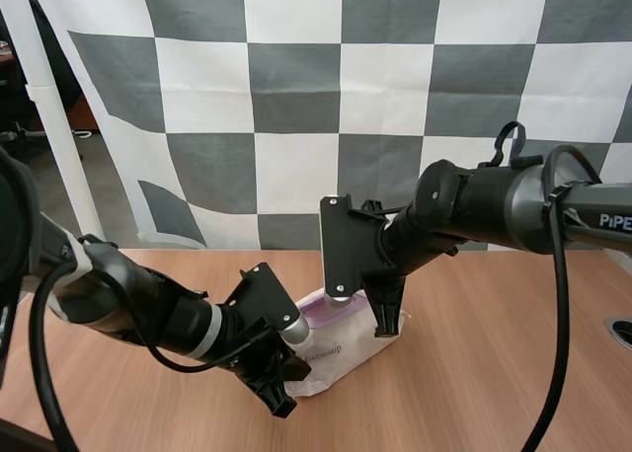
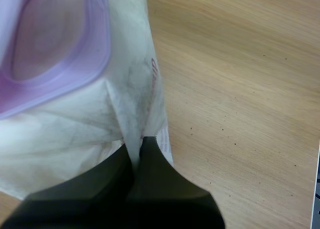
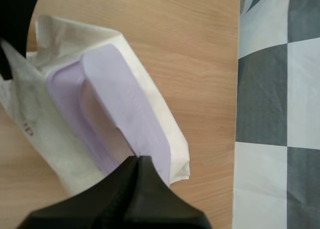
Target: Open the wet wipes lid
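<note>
A white pack of wet wipes (image 1: 341, 358) with a purple lid (image 1: 334, 308) lies on the wooden table (image 1: 494, 373). My left gripper (image 1: 286, 375) is shut on the pack's near crimped end; in the left wrist view its tips (image 2: 137, 146) pinch the seam of the pack (image 2: 75, 119) just below the lid (image 2: 55, 54). My right gripper (image 1: 385, 322) stands at the pack's far end. In the right wrist view it (image 3: 137, 159) is shut on the edge of the lid flap (image 3: 125, 104), which stands lifted off its purple frame (image 3: 62, 89).
The table's far edge (image 3: 237, 89) runs close behind the pack. Bare wood lies to the right of the pack (image 1: 513, 324). The left arm's gripper (image 3: 15, 24) shows dark at the pack's other end in the right wrist view.
</note>
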